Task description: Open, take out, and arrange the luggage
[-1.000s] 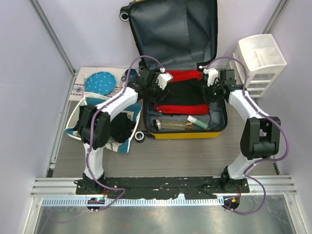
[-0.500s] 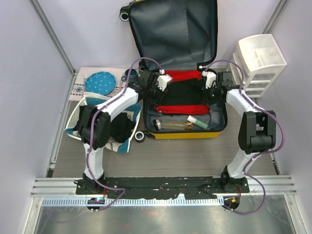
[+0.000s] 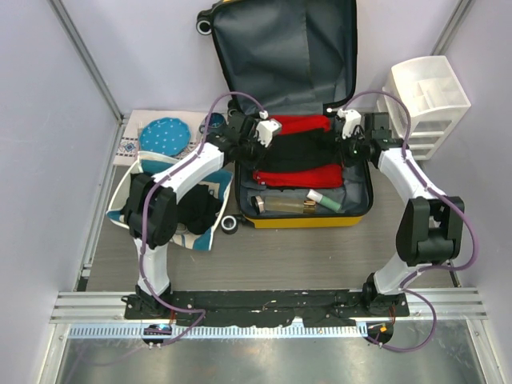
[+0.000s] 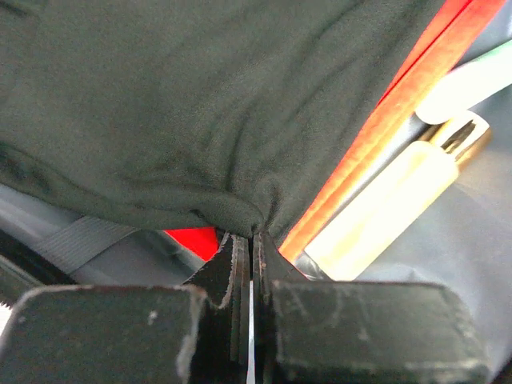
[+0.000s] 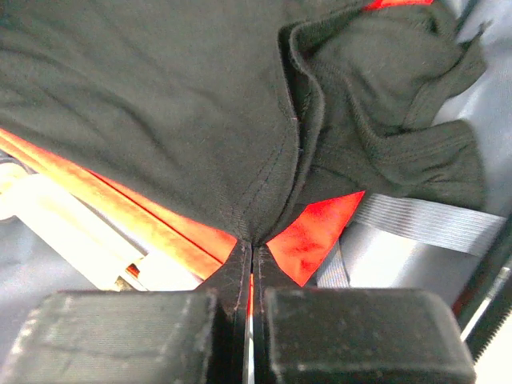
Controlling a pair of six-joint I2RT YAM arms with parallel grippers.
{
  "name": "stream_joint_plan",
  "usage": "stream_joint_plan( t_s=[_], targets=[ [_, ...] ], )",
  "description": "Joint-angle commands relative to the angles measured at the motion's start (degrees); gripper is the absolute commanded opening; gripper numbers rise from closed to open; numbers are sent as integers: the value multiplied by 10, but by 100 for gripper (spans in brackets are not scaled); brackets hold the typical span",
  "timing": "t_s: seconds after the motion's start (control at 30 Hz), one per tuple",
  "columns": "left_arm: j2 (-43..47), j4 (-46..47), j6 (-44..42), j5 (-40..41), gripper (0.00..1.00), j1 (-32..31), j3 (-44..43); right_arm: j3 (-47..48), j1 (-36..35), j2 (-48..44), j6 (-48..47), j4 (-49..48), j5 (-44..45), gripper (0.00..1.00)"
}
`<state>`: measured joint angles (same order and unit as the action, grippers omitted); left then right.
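On the bench, far centre: the luggage [image 3: 288,56] lies open, its lid standing up.
Left jaws: together, pinching the black garment [image 4: 160,104] at its left edge.
Right jaws: together, pinching the same garment's right edge.
Done, as I judge it: the opening.
Remaining: I must lift this garment out, then the red garment [image 3: 300,178], bottle [image 3: 280,205] and tube [image 3: 324,200], and arrange them.

The luggage [image 3: 304,222] lies open at the centre of the table [image 3: 320,256], its lid [image 3: 288,48] raised behind. Inside, folded clothing [image 3: 300,156] lies at the back, with bottles [image 3: 288,206] in front of it. A drawer unit [image 3: 428,104] stands to the right and a plate [image 3: 164,136] lies to the left.
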<state>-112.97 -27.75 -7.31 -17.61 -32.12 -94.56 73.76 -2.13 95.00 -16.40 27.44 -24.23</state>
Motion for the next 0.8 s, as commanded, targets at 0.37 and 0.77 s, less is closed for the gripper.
stream_joint_plan(
  t_s=[0.37,0.77],
  targets=[
    [105,-51,39,-81,0,89,-106,31,11,-129,118,-65,-114,1],
    [187,-77,28,-118,0,213,-93,111,-129,-115,200,-117,-86,1]
  ],
)
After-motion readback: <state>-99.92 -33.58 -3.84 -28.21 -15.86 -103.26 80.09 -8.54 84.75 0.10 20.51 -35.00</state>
